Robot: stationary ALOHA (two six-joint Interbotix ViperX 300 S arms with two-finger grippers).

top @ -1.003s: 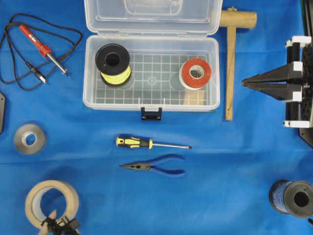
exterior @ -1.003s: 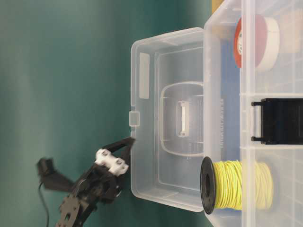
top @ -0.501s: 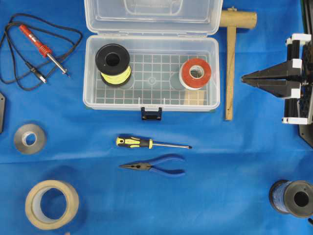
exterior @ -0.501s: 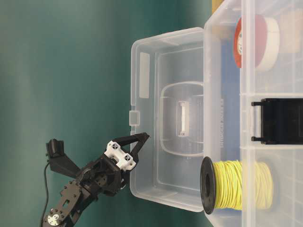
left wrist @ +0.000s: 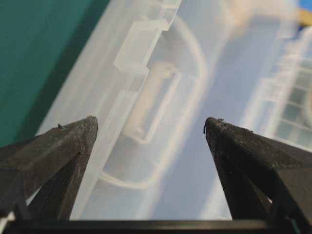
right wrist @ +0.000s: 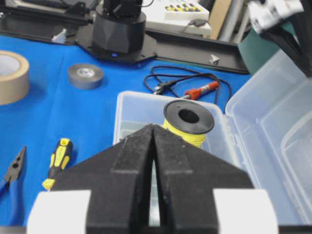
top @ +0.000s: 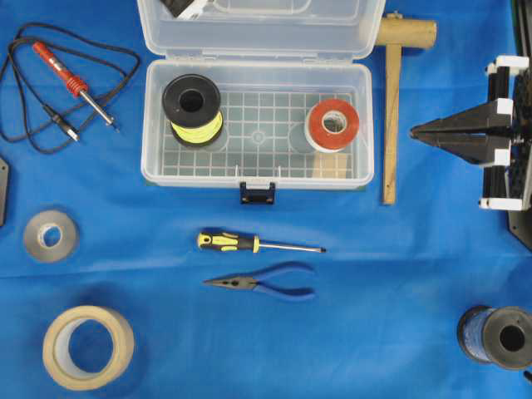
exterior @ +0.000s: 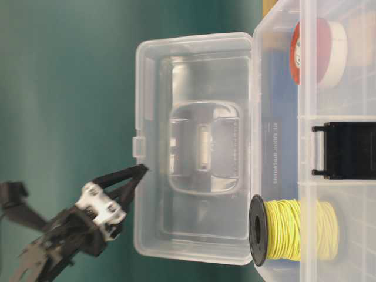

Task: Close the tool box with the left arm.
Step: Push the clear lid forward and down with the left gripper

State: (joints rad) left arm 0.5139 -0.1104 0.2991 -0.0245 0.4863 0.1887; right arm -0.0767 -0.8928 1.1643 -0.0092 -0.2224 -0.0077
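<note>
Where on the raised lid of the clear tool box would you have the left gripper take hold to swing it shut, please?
Probably the lid's free edge by the small catch tab, coming from behind. That edge lies farthest from the hinge, so it should swing easiest, and the open left gripper is already there. Pushing may do; the thin rim fits between the fingers.

Your bench (top: pixel 399 332) is covered with a bright blue cloth, lightly creased and evenly lit. Behind it you have a plain teal-green backdrop (exterior: pixel 64 88), and a cream keypad unit (right wrist: pixel 178 12) at the far edge.
</note>
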